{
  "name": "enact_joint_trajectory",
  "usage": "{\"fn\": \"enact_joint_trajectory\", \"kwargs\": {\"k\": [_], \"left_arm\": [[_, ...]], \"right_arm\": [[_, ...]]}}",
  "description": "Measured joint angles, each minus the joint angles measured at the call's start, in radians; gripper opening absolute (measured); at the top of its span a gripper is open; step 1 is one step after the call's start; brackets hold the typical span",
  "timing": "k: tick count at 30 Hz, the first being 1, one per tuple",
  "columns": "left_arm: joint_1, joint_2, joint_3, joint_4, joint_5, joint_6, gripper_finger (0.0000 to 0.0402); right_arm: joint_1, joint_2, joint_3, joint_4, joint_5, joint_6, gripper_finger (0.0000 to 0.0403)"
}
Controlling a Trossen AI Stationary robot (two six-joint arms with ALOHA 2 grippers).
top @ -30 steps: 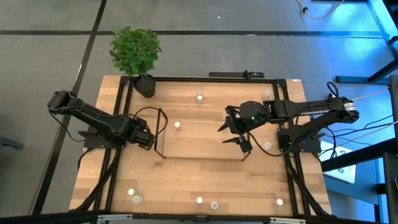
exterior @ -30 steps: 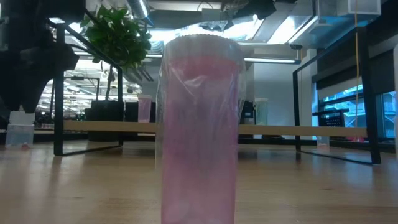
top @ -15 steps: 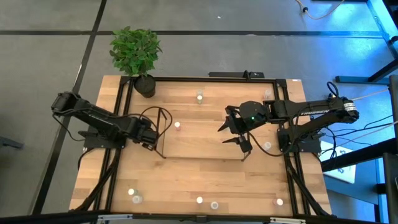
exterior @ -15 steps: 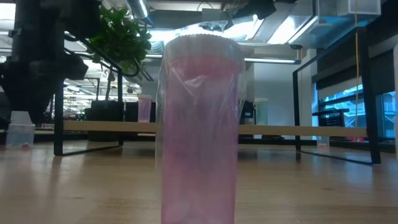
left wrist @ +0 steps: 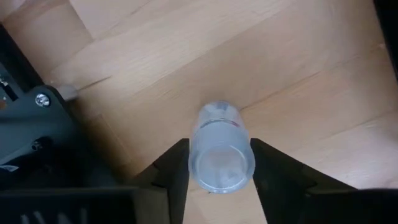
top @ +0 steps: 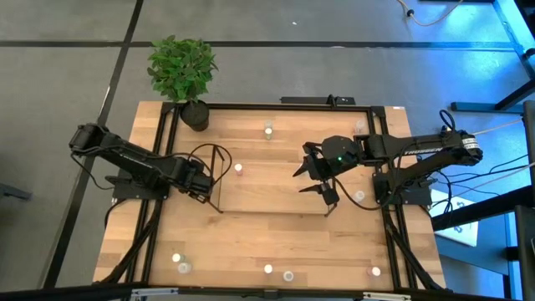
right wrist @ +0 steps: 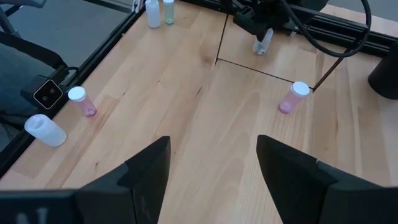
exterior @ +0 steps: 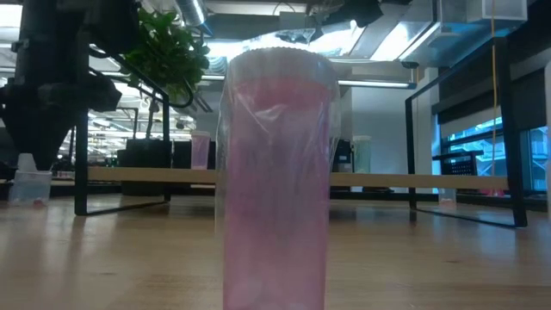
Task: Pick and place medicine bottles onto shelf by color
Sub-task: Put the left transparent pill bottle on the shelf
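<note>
The wooden tabletop (top: 267, 238) carries the shelf (top: 272, 180), a low rack of thin black rods on a pale board. In the low view a blurred pink bottle (exterior: 275, 176) fills the middle and hides much behind it. The left gripper (left wrist: 219, 165), at the shelf's left end, has its dark fingers against both sides of a clear cylindrical bottle (left wrist: 219, 149), gripping it. The right gripper (right wrist: 211, 165) hangs with fingers spread wide over the shelf's right part, well apart from a pink bottle (right wrist: 291, 98) standing upright on the board.
</note>
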Motion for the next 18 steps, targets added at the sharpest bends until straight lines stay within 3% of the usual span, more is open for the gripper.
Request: {"fn": "enact_joint_trajectory", "kwargs": {"k": [18], "left_arm": [[-0.03,-0.009,0.007,-0.028,0.019,-0.023,0.012]], "right_arm": [[0.0,0.0,0.0,-0.003,0.0,0.0,0.0242]]}}
